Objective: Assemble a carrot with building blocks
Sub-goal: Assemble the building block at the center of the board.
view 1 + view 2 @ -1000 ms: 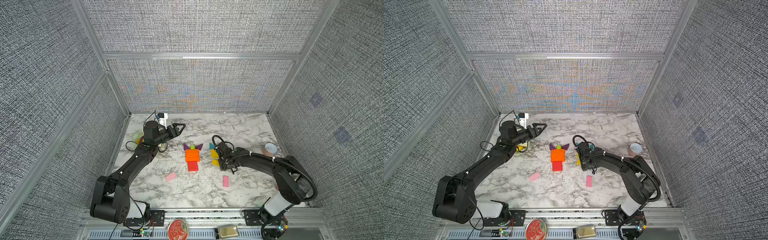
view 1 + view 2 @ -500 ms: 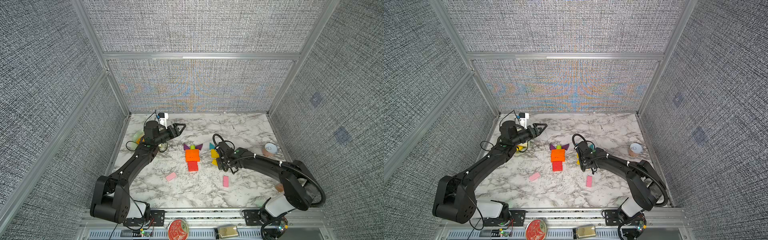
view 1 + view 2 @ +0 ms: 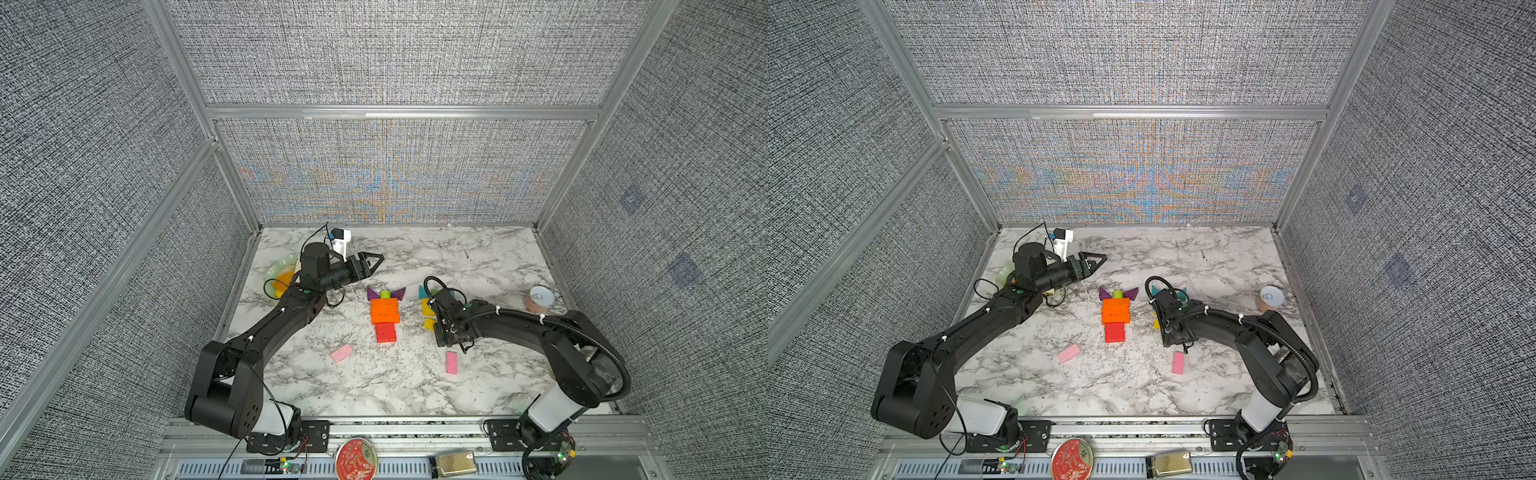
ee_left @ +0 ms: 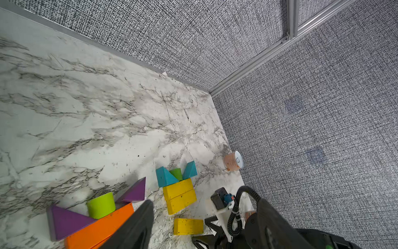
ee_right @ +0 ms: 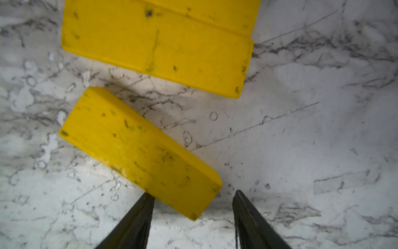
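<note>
Two carrots share the table (image 3: 478, 257) in both top views: the orange-and-red carrot (image 3: 384, 318) at centre looks done; the yellow stack (image 3: 427, 307) near it does not. My left gripper (image 3: 374, 261) hangs open and empty, well clear of both. From the left wrist, teal triangles (image 4: 164, 177) crown the stack, with the loose yellow bar (image 4: 188, 226) lying apart from it. From the right wrist, my right gripper (image 5: 193, 195) stands open, holding nothing; the bar's near corner lies skewed between the fingertips. Next, I judge: straddle it, close, and square it against the stack.
</note>
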{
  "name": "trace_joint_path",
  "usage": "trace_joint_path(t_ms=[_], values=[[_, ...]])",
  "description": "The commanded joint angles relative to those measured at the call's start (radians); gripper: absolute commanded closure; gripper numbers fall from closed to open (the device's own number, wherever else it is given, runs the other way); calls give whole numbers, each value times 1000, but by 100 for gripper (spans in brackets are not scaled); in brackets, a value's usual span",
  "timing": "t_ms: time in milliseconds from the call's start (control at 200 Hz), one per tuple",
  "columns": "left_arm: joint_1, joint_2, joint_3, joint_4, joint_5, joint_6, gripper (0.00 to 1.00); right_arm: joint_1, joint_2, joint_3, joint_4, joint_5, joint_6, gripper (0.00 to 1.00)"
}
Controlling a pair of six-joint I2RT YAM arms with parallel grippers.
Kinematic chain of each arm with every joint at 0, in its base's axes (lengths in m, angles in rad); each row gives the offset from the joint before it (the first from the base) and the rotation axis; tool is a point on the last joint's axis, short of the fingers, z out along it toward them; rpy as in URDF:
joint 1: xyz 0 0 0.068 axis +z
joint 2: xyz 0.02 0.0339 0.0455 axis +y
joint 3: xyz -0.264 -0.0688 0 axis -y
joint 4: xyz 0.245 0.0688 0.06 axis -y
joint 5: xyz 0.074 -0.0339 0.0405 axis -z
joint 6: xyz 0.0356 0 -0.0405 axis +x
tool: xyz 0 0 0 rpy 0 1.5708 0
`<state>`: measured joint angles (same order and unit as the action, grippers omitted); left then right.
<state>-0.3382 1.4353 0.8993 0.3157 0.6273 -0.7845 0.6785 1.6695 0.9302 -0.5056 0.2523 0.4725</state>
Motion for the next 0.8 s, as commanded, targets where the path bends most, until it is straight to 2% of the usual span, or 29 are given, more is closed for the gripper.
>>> trace_joint_path(t_ms=[0, 365, 500, 795], values=[[1, 6, 14, -1, 8, 9, 23, -6, 29, 34, -37, 51, 16, 39], [1, 7, 14, 4, 16, 1, 22, -17, 65, 83, -50, 48, -21, 40], [1, 8, 15, -3, 12, 2, 23, -17, 89, 103, -43, 27, -37, 47], [1, 5, 15, -8, 3, 11, 23, -17, 70, 91, -24, 5, -87, 47]])
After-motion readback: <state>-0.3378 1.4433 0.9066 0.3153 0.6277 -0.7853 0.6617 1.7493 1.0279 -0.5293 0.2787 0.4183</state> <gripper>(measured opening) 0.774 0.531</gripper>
